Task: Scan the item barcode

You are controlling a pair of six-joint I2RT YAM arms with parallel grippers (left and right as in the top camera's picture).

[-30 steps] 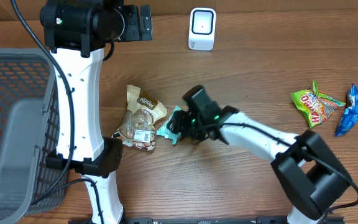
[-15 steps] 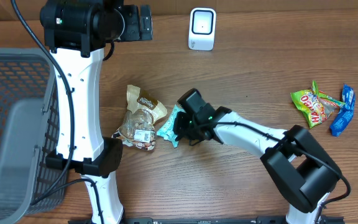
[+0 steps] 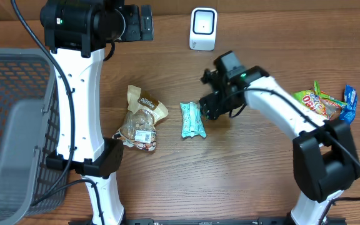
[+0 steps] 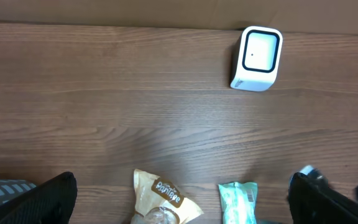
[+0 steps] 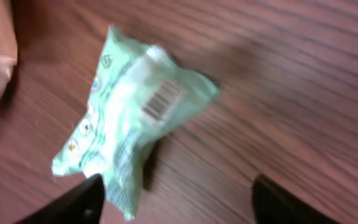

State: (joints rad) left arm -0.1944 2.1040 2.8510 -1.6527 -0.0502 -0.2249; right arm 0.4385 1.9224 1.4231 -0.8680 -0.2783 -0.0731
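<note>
**Green packet lies loose on the desk, barcode facing up**

The mint-green packet [image 3: 192, 120] lies flat on the wooden desk [image 3: 242, 175], just right of the middle of the overhead view, long side running up and down the frame. In the right wrist view it is crumpled and slightly blurred, and its barcode [image 5: 162, 101] shows on the upturned face. Nothing grips it.

The right gripper [image 3: 209, 107] hangs just beside the packet's upper right corner. Its two fingers [image 5: 86, 198] stand well apart at the bottom of the wrist view, released and empty, with the packet lying ahead of them.

Left of the packet, near it but apart from it, sits a clear pastry bag [image 3: 141, 120] with a tan top and a white label. The white scanner [image 3: 203, 28] stands at the top middle of the overhead frame, well apart from the packet.

The left gripper [image 3: 144, 23] is up in the upper left, level with the scanner. Its fingers [image 4: 48, 199] are spread to either bottom corner of the left wrist view, released and holding nothing.

At the far right edge lie a green snack pack [image 3: 313, 106] and a blue snack pack [image 3: 347, 103], close together. A grey mesh basket [image 3: 17, 69] fills the left edge.
</note>
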